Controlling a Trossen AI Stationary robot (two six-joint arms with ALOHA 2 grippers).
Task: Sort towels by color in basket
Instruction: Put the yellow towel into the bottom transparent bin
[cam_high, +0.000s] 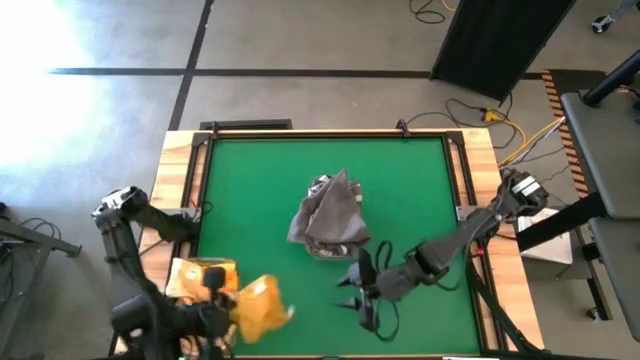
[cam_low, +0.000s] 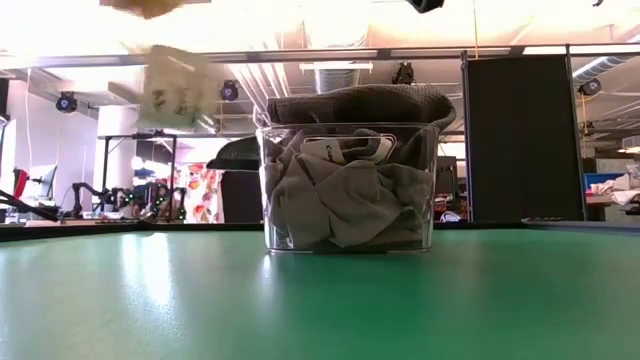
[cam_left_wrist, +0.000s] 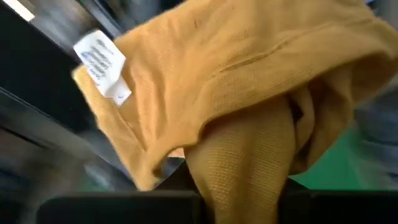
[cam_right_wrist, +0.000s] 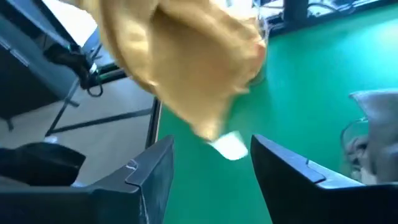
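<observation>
A clear basket (cam_high: 328, 225) (cam_low: 350, 185) stands mid-table, stuffed with dark grey towels (cam_low: 345, 200) that bulge over its rim. A mustard-yellow towel (cam_high: 262, 305) (cam_left_wrist: 236, 93) with a white label (cam_left_wrist: 102, 62) hangs at the table's near left, my left gripper (cam_high: 228, 312) shut on it. In the low view it shows blurred at the top left (cam_low: 172, 85). My right gripper (cam_high: 350, 292) (cam_right_wrist: 211, 174) stands open to the right of that towel, near the basket's front, fingers pointing at the towel (cam_right_wrist: 186, 62) with nothing between them. My left gripper holds a bunched fold of the yellow towel (cam_left_wrist: 239, 180), which runs down between its fingers at the picture's bottom; the contact itself is hidden by the cloth. The towel is lifted clear of the table and hangs slack, its label end free.
More yellow cloth (cam_high: 198, 274) lies at the table's left edge beside my left arm. Green table surface (cam_high: 260, 180) lies bare to the left of and behind the basket. Wooden rails (cam_high: 180, 170) frame the table; cables run on the floor beyond the far right corner.
</observation>
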